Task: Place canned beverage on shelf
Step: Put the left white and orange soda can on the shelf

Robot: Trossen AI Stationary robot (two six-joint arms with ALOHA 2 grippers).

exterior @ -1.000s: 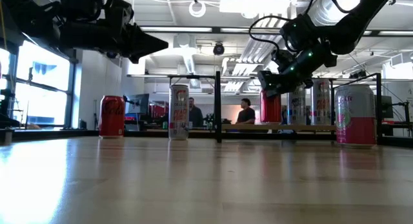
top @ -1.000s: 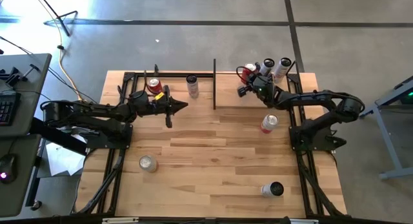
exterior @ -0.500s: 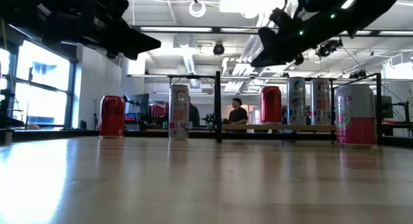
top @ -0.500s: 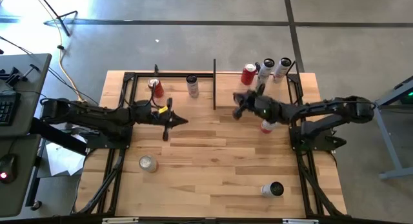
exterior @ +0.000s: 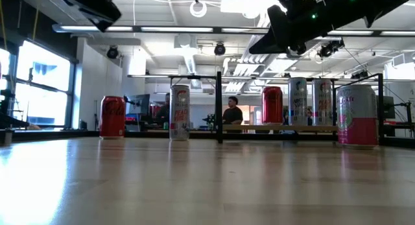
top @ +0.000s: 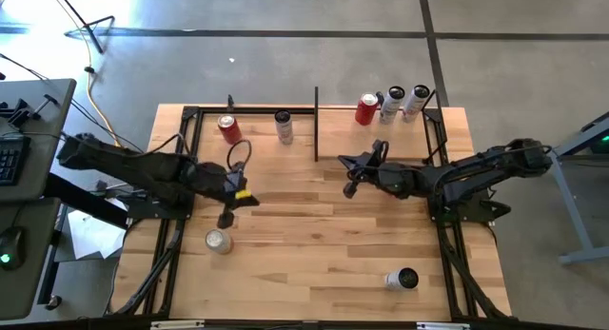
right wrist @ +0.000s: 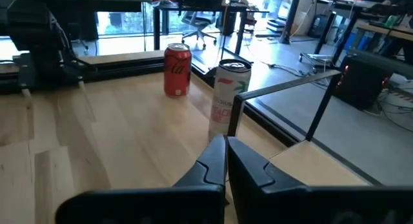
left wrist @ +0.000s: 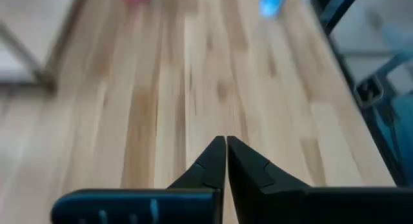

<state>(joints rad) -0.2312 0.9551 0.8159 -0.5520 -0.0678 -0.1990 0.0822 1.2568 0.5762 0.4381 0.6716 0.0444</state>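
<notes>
The shelf (top: pixel 395 121) is a low light-wood plank at the table's far right, with a black upright plate (top: pixel 316 126) at its left end. A red can (top: pixel 366 109) and two white cans (top: pixel 404 100) stand on it; they also show in the low view (exterior: pixel 272 105). My right gripper (top: pixel 346 174) is shut and empty, raised above the table's middle, near side of the shelf. My left gripper (top: pixel 226 216) is shut and empty, pointing right and down, beyond and to the right of a silver-topped can (top: pixel 219 241) that stands on the table.
A red can (top: pixel 228 128) and a white can (top: pixel 284 126) stand at the far left of the plate. A pink-and-white can (exterior: pixel 356 115) stands on the table under my right arm. Another can (top: pixel 402 279) stands near the front right. Black frame rails run along both table sides.
My right gripper has left the red can standing on the shelf, risen, and drawn back toward the table's middle and near side. My left gripper still points right but has tilted further down, moving toward the near-left can.
</notes>
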